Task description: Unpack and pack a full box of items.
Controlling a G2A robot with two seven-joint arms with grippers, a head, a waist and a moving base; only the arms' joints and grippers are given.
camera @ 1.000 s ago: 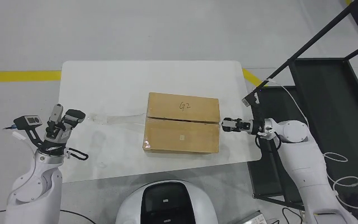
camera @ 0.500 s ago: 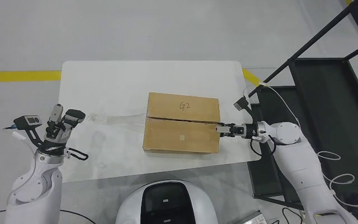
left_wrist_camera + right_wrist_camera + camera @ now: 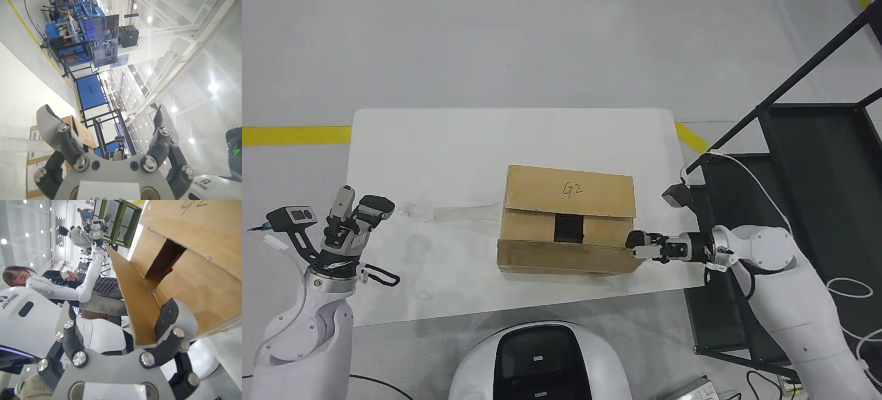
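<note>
My right tool point(image 3: 119, 305) is wide open, one finger point(image 3: 166, 317) touching the lifted flap point(image 3: 130, 291) of the box point(image 3: 567, 190). My left tool point(image 3: 102, 108) is open too, holding nothing.

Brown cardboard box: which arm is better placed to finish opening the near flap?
Right. The right gripper has the raised near flap between its open fingers. The left gripper is at the left edge of the white table, far from the brown cardboard box.
</note>
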